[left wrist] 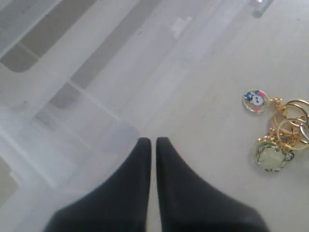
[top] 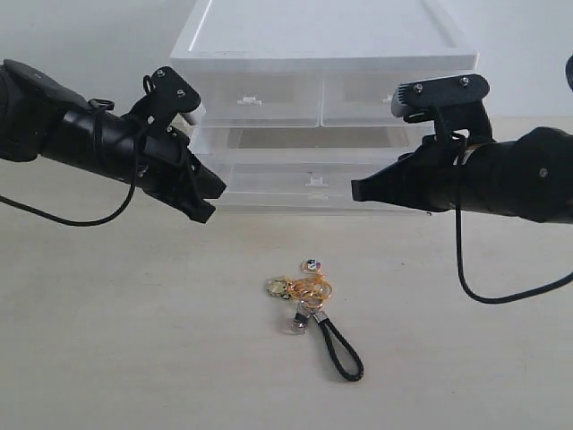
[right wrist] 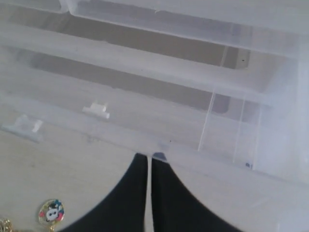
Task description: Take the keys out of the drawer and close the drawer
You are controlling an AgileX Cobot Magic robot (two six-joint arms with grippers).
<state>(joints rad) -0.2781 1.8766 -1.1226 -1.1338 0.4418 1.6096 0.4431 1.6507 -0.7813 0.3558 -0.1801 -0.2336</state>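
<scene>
Tabletop [top: 107, 349]: keys [top: 309, 291] lie clear of both jaws.

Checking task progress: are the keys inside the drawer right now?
No, the keys lie out on the table, in front of the drawer unit.

Place: a plain robot test bench, as far as I can see.
Surface: pale matte tabletop [top: 107, 358] across the lower frame before me.
Backdrop: blank white wall [top: 72, 36], upper left.
Furnishing: translucent plastic drawer unit [top: 322, 36], top centre.
</scene>
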